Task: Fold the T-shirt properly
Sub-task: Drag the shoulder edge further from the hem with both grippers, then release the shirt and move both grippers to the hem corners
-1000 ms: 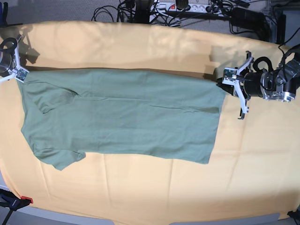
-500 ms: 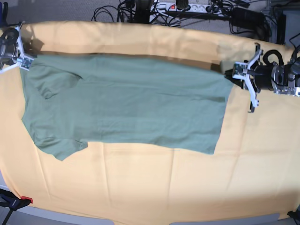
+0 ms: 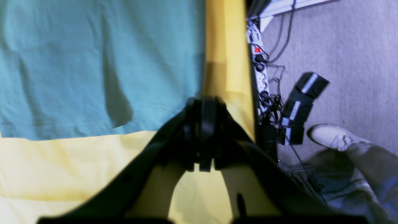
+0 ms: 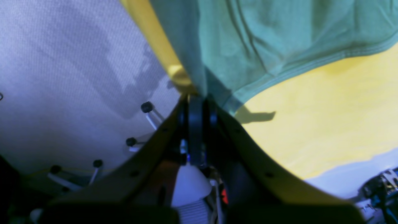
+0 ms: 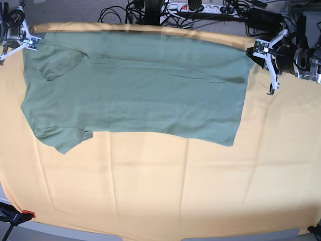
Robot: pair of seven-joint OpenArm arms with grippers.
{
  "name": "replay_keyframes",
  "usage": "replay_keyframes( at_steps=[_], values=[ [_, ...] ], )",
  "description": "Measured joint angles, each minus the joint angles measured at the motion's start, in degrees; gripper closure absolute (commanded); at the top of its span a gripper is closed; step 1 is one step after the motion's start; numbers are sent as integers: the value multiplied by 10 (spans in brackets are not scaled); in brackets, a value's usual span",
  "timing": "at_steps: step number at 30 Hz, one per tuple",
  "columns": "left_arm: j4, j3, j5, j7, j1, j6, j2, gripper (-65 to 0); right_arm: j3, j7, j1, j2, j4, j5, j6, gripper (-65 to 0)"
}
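Observation:
The sage-green T-shirt lies spread sideways over the far half of the yellow-orange table cloth. Its sleeves and neck end are at the left and its hem at the right. My left gripper is shut on the shirt's far hem corner at the right. In the left wrist view the shut gripper pinches the edge of the shirt. My right gripper is shut on the far corner at the shoulder end. In the right wrist view the gripper grips the shirt by its seam.
A power strip and tangled cables lie on the floor behind the table. A person's shoe shows on the floor beside the table's far edge. A black device with a red part stands at the near left corner.
Both grippers have moved toward the table's far edge, carrying the shirt's far edge with them. The whole shirt has shifted away from the front and is stretched flatter.

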Motion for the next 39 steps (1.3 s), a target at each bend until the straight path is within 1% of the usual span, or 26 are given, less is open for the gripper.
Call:
replay_keyframes(
  at_steps=[3, 9, 10, 11, 13, 14, 15, 17, 19, 22, 24, 27, 28, 30, 31, 32, 35, 36, 39],
  values=[
    [12, 0, 0, 0, 15, 0, -7, 0, 0, 0, 0, 0, 0, 0, 0, 0],
    [22, 0, 0, 0, 32, 0, -8, 0, 0, 0, 0, 1, 0, -2, 0, 0],
    [22, 0, 0, 0, 32, 0, -8, 0, 0, 0, 0, 2, 0, -2, 0, -12],
    [22, 0, 0, 0, 31, 0, -8, -39, 0, 0, 0, 2, 0, -2, 0, -85],
    [22, -1, 2, 2, 28, 0, -8, -171, 0, -4, 0, 2, 1, 0, 0, -249],
    [22, -1, 2, 5, 25, 0, -8, -223, 0, -5, 0, 2, 3, -1, 0, -319],
    [22, -1, 2, 6, 19, 0, -8, -247, 0, -5, 0, 5, 7, 0, 0, -358],
    [22, -1, 0, 7, 5, 0, -8, -250, 0, -24, 0, 18, 21, 24, 0, -364],
    [22, -3, -22, 7, -12, 0, -10, -250, 9, -52, 0, 26, 41, 60, 0, -364],
    [23, -3, -56, 7, -38, 0, -16, -250, 43, -102, 0, 27, 70, 111, 0, -364],
    [23, -2, -74, 12, -59, -2, -24, -250, 79, -129, -1, 27, 82, 153, 0, -364],
    [23, -2, -135, 61, -103, -1, -28, -250, 149, -131, -1, 27, 93, 212, 0, -364],
    [21, -2, -165, 71, -116, 0, -28, -250, 174, -130, -1, 27, 93, 233, 0, -364],
    [10, -2, -245, 82, -142, -1, -28, -250, 224, -128, -1, 27, 94, 269, 0, -364],
    [1, -2, -273, 83, -153, -1, -25, -250, 246, -126, -1, 27, 93, 291, 0, -364],
    [-12, -2, -297, 83, -161, 7, -19, -250, 266, -124, -1, 27, 93, 312, 0, -363],
    [-74, 0, -363, 85, -193, 61, 18, -250, 307, -111, -1, 24, 94, 342, 0, -363],
    [-101, 0, -385, 84, -201, 69, 30, -250, 317, -110, 0, 18, 94, 341, 0, -363],
    [-198, 0, -446, 86, -215, 67, 70, -250, 328, -107, -1, 2, 94, 341, 0, -363]
  ],
)
